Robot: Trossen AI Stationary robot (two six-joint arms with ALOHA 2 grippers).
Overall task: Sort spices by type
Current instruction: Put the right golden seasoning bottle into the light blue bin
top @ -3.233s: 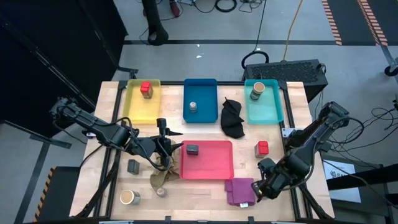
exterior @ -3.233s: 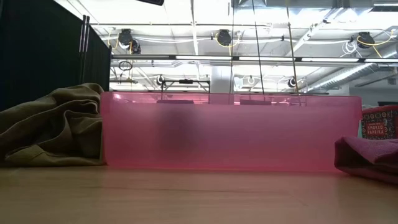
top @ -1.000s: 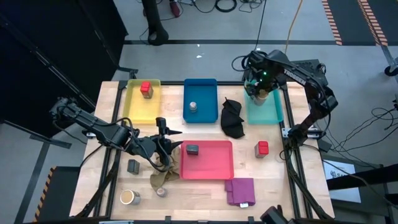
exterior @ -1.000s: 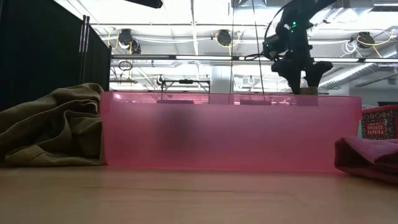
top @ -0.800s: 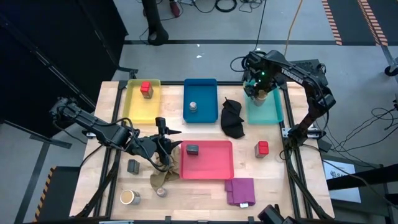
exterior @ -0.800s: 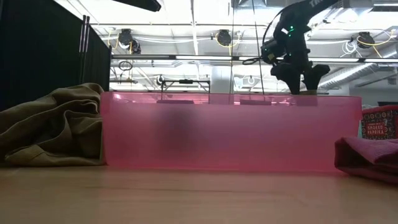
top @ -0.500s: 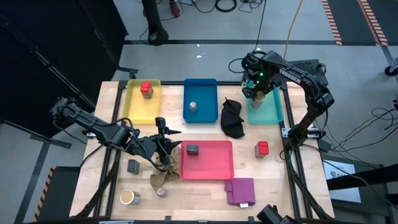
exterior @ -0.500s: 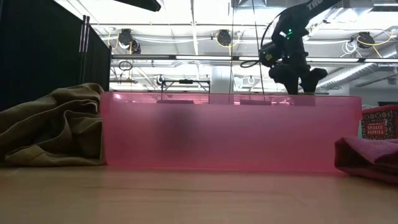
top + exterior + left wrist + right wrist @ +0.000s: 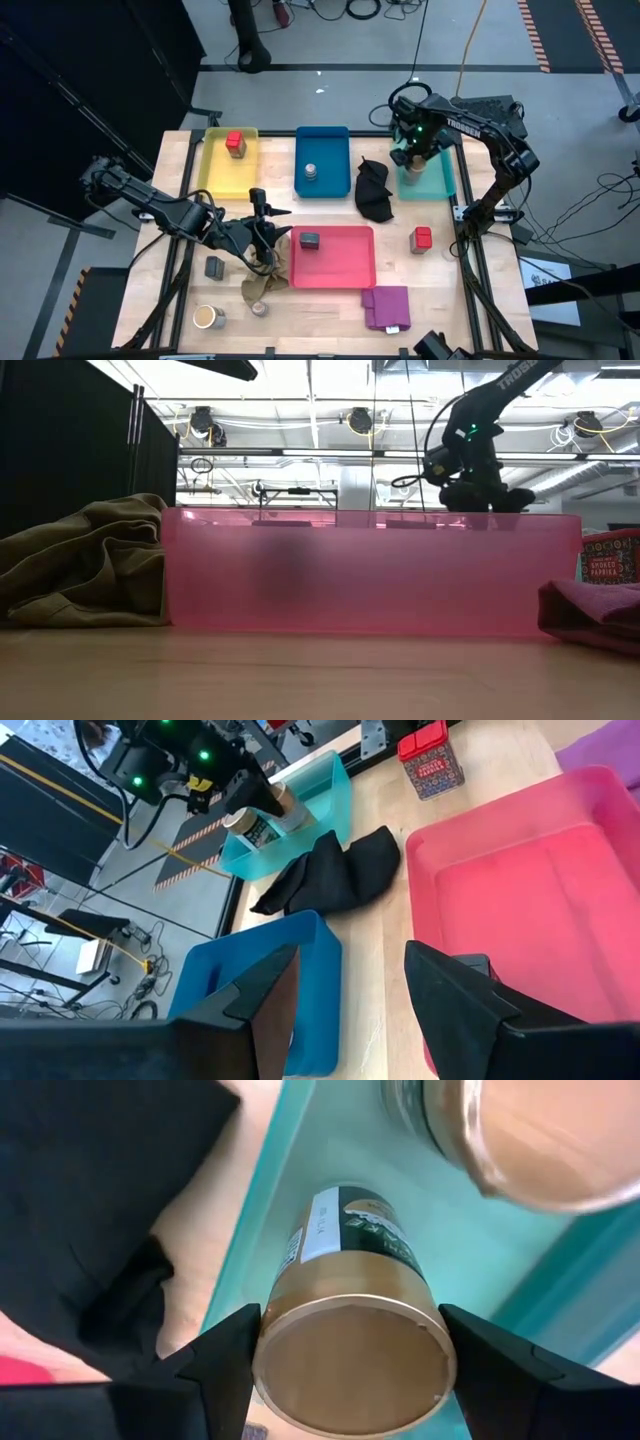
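Observation:
My right gripper (image 9: 408,158) hangs over the teal tray (image 9: 437,182) at the table's far right, shut on a tan round jar (image 9: 350,1330). A second tan jar (image 9: 500,1130) stands in the same tray. My left gripper (image 9: 275,240) stays open and holds nothing; it is over the beige cloth (image 9: 258,287), left of the pink tray (image 9: 345,270). A red cube (image 9: 235,143) is in the yellow tray, a silver tin (image 9: 310,172) in the blue tray and a grey tin (image 9: 309,240) in the pink tray. My right gripper pinches the jar's round side (image 9: 268,1342) just below its lid, one finger on each side. The fingers come from above and point down. The jar hangs upright below them, inside the teal tray next to its left wall. Whether its base touches the tray floor cannot be seen.
Loose on the table are a red cube (image 9: 421,238), a grey tin (image 9: 214,267), a tan jar (image 9: 208,317) and a silver tin (image 9: 259,309). A black cloth (image 9: 374,190) lies between the blue and teal trays. A purple cloth (image 9: 387,306) lies near the front edge.
My right gripper has sunk with the tan jar toward the teal tray, moving a long way toward the far side. In the low view its fingers have dropped behind the pink tray's rim. The jar has stayed upright in the hold.

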